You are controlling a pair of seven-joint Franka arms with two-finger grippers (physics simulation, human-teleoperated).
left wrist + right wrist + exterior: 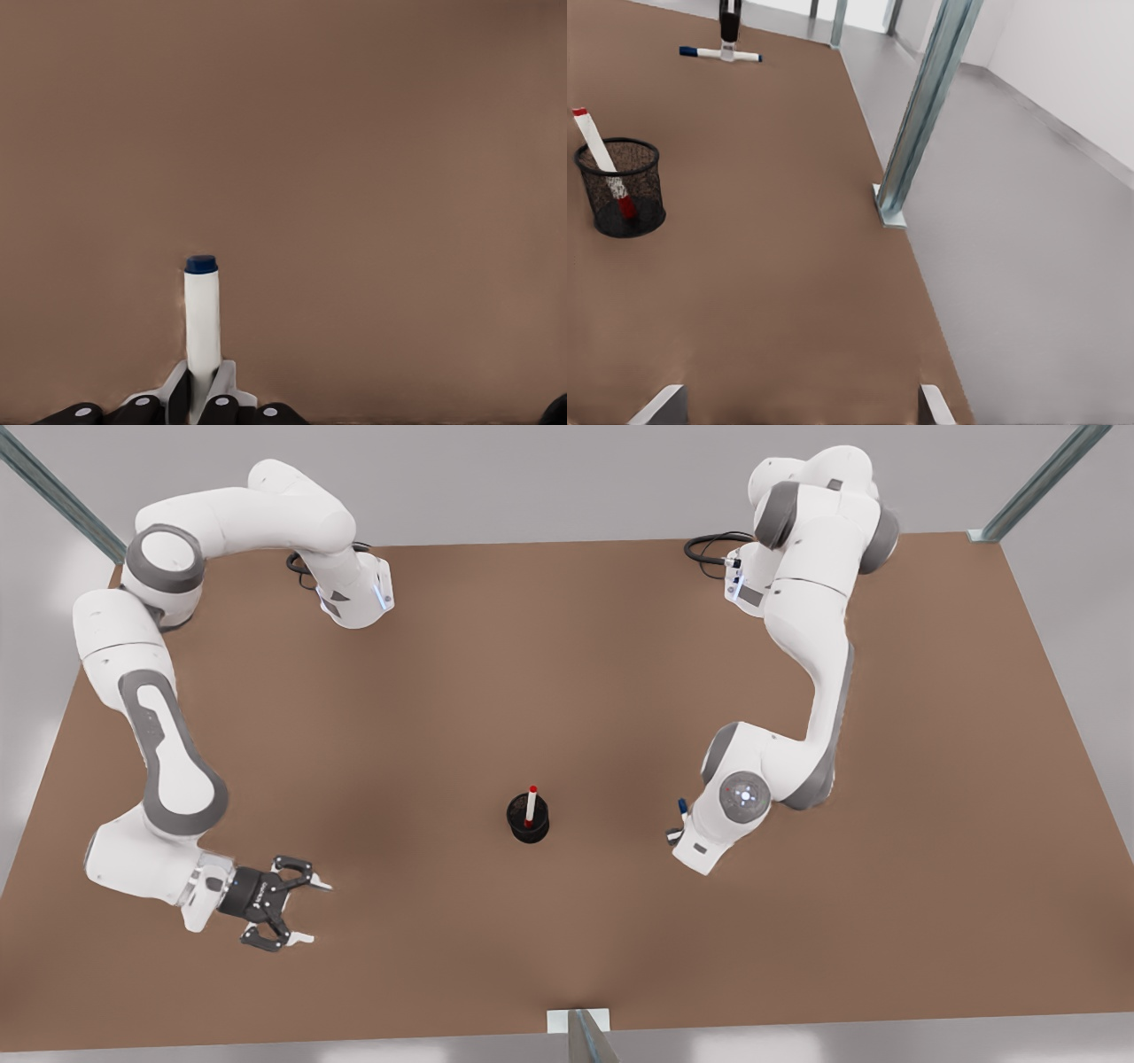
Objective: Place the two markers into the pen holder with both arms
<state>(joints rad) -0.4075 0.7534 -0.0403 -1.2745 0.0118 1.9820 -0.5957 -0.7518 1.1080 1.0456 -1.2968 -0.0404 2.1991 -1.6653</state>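
Observation:
The black mesh pen holder stands mid-table with the red-capped marker leaning inside it. Toward the front view's right, the blue-capped marker lies level at the table surface. My left gripper points down under its wrist, fingers shut on the barrel; I cannot tell whether the marker touches the table. My right gripper hovers open with nothing in it at the front view's lower left, well away from the holder.
A metal post rises at the table's near edge, just in front of the holder. Two more slanted posts stand at the far corners. Cables lie by the arm bases.

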